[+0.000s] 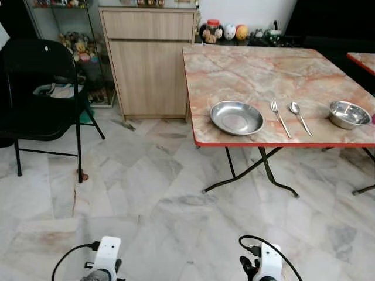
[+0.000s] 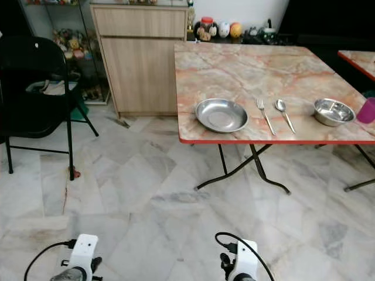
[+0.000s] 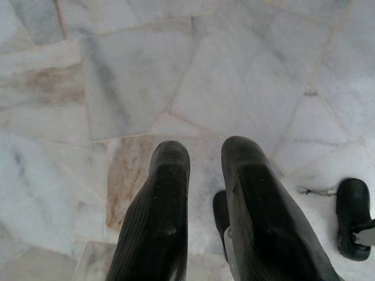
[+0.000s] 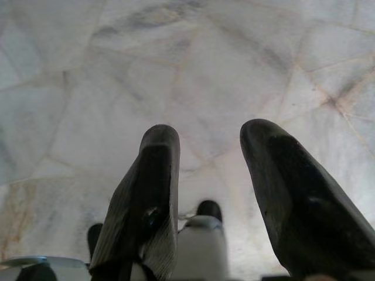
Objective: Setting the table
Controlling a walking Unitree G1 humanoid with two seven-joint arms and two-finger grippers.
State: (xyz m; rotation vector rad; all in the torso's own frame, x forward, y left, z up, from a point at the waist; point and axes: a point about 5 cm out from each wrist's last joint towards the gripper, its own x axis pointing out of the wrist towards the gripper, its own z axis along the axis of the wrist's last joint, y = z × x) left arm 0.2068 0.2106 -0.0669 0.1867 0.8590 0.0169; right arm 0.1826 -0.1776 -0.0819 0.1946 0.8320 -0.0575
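A marble-topped folding table (image 1: 252,70) with a red edge stands ahead on the right. Along its near side lie a steel plate (image 1: 237,117), a fork (image 1: 280,119), a spoon (image 1: 300,117) and a steel bowl (image 1: 348,114). A pink cup (image 2: 367,110) stands just right of the bowl. Both arms hang low over the floor, well short of the table. My left gripper (image 3: 205,155) is open by a narrow gap and holds nothing. My right gripper (image 4: 208,140) is open wider, also with nothing in it.
A black folding chair (image 1: 41,88) stands at the left with cloth behind it. A wooden cabinet (image 1: 151,64) sits against the wall beside the table. Another table's corner (image 1: 363,58) shows at far right. Pale marble floor (image 1: 146,193) lies between me and the table.
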